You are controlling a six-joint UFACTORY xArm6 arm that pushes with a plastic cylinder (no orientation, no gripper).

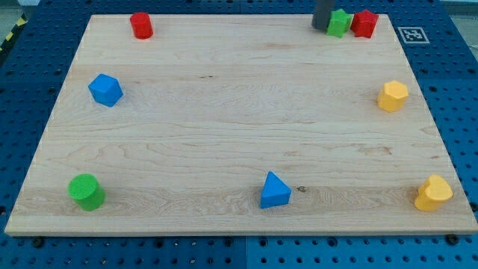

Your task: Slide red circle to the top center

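Observation:
The red circle (pixel 141 25), a short red cylinder, stands near the board's top left corner. My tip (pixel 321 28) is the lower end of the dark rod at the view's top right. It rests on the board just left of a green block (pixel 340 22), touching or nearly touching it. The tip is far to the right of the red circle.
A red star-like block (pixel 364 24) sits right of the green block. A blue cube-like block (pixel 105 90) is at left, a green cylinder (pixel 86 191) at bottom left, a blue triangle (pixel 274 190) at bottom centre. A yellow hexagon (pixel 393 96) and yellow heart (pixel 433 193) are at right.

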